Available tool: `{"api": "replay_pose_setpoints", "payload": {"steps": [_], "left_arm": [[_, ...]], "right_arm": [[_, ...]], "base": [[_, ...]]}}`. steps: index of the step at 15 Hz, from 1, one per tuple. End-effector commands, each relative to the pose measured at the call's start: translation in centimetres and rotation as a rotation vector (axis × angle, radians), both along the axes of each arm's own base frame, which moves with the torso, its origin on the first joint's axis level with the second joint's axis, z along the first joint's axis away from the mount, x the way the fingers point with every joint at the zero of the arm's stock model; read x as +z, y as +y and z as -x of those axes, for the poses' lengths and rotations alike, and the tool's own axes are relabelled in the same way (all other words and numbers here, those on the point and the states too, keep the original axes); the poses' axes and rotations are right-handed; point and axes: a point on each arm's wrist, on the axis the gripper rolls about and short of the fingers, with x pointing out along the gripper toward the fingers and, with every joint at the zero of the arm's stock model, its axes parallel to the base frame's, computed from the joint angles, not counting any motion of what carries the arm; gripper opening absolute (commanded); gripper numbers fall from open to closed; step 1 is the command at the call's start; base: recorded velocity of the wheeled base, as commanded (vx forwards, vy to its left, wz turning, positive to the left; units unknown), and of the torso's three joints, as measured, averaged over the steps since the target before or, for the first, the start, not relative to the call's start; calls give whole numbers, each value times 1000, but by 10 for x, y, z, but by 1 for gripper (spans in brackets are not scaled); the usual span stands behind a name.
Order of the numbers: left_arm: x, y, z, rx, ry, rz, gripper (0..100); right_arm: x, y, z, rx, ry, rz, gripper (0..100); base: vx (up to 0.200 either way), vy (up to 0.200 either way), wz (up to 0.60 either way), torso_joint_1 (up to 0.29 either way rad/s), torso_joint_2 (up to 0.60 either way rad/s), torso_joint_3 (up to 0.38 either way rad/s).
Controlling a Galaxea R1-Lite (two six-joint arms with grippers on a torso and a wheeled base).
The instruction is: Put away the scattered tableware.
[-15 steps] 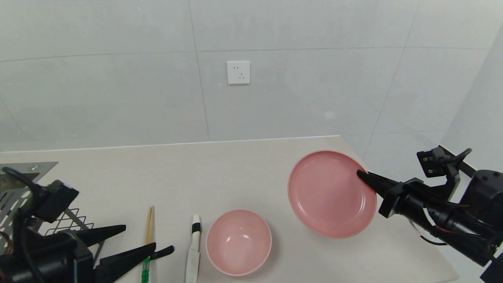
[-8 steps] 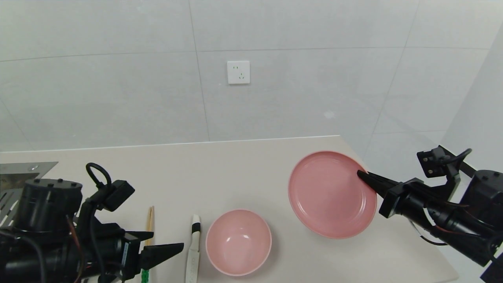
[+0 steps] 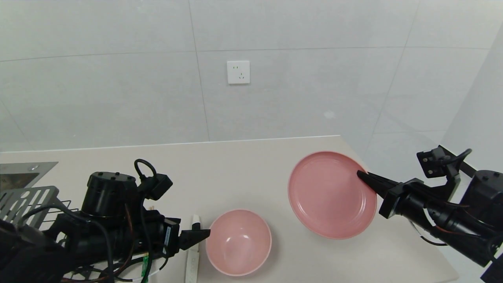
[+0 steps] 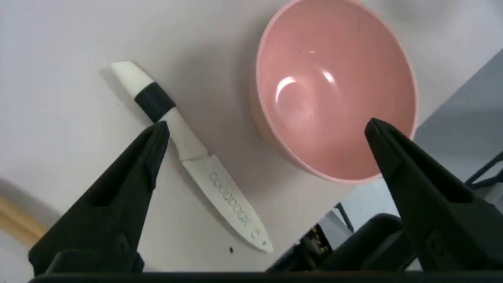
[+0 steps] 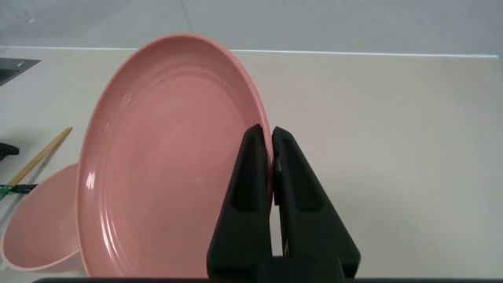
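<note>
At bench's right end, head view: right claw (image 3: 360,174) pinched tight on right rim of pink plate (image 3: 330,194), plate tilted over bench (image 3: 243,173). Left claw (image 3: 201,236) low over white knife (image 3: 192,257), just beside pink bowl (image 3: 238,241).

Left wrist view: left claw (image 4: 267,130) spread wide, empty; knife (image 4: 192,177) by one finger, bowl (image 4: 338,86) partly between fingers.

Right wrist view: right claw (image 5: 273,141) clamped on plate (image 5: 165,157) rim; bowl (image 5: 39,228) and chopsticks (image 5: 39,157) beyond on bench.

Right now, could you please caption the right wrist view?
Right hand shut on the rim of a tilted pink plate over the table.
</note>
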Motion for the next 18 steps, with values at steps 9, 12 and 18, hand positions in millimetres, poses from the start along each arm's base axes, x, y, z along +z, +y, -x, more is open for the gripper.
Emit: {"api": "replay_pose_setpoints", "payload": {"steps": [9,12,18], "left_arm": [[-32,-40,-26,14,87,-10,100],[-35,-41,-28,14,93,-15,100],[-48,-49,-32,13,110,-42,100]], "right_arm": [[-1,0,1,1,6,1,0],[-1,0,1,1,4,4,0],[-1,1,1,5,5,6,0]], "base": [[0,0,0,0,0,0],[0,0,0,0,0,0],[0,0,0,0,0,0]]}}
